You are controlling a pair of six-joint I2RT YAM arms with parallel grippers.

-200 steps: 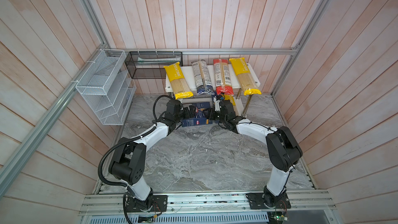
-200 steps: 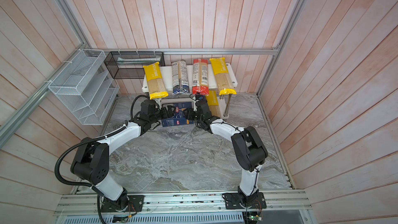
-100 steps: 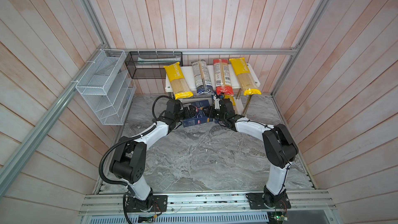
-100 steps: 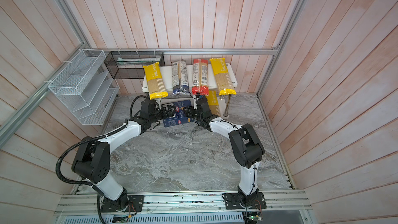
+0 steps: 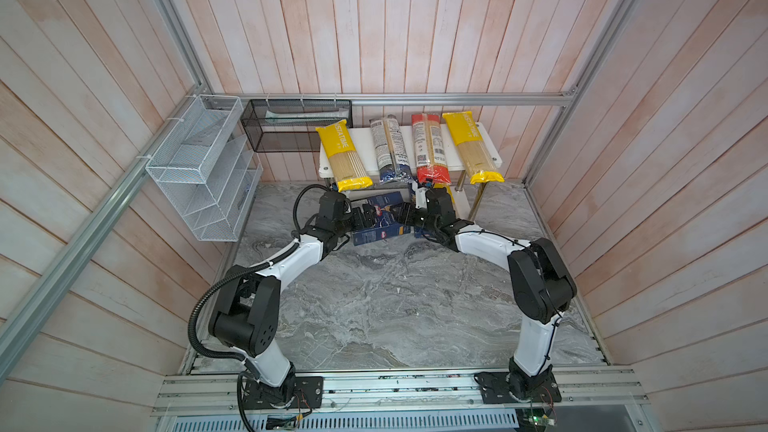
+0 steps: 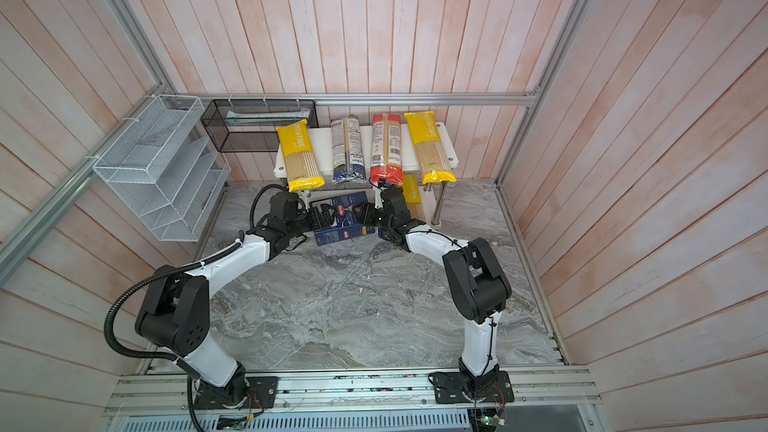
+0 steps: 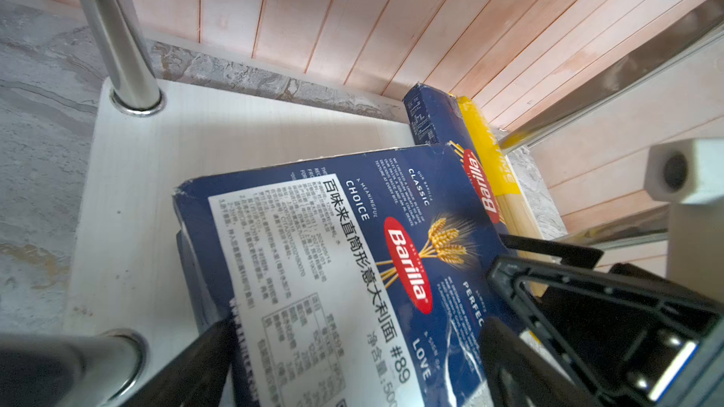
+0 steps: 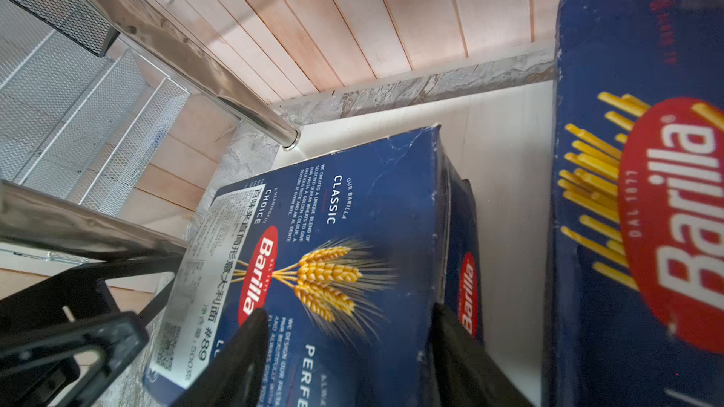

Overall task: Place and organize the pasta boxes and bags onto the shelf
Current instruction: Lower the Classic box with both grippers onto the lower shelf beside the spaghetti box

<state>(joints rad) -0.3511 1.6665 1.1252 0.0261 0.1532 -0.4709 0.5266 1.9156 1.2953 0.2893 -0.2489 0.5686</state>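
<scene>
Narrow box (image 8: 627,229) cut by frame edge, lower yellow bag (image 6: 411,194) half hidden

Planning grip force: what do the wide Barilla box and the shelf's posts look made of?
Wide Barilla box: printed cardboard, slightly glossy, with white scuffed edges and creases. Shelf posts: polished metal, likely chromed; they mirror the surroundings.

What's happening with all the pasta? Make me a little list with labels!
top board: left yellow bag, blue bag, red bag, right yellow bag, side by side
bottom board: narrow spaghetti box, third yellow bag beside it
wide Barilla box: tilted, partly over bottom board
left pincer: gripping wide Barilla box
right pincer: at the same box, grip unclear
</scene>
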